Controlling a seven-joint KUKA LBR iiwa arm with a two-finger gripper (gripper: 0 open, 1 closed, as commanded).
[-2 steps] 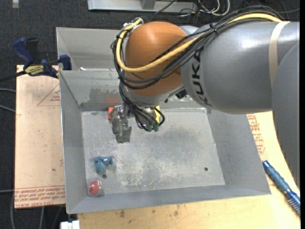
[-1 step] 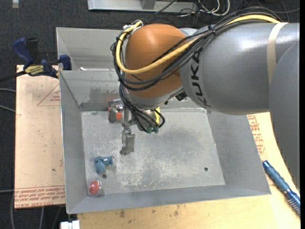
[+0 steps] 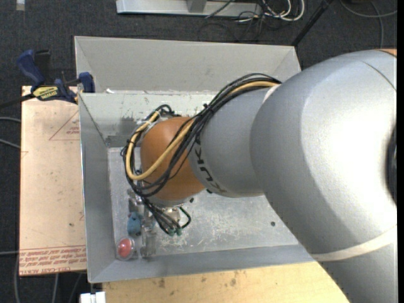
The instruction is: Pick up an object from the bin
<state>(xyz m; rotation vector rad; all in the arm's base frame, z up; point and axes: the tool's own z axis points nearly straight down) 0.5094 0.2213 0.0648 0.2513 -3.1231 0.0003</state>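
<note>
My gripper (image 3: 147,237) hangs below the orange wrist cover, low in the bin's front-left corner. A small blue thing (image 3: 134,223) lies right against its left side; whether it is gripped I cannot tell. A small red-pink ball (image 3: 125,248) rests on the bin floor just left of the gripper's lower end, close to the front wall.
The arm and its orange cover with yellow and black cables hide most of the bin's middle and right. Bare scuffed floor shows to the right of the gripper along the front wall. The left and front walls stand close to the gripper.
</note>
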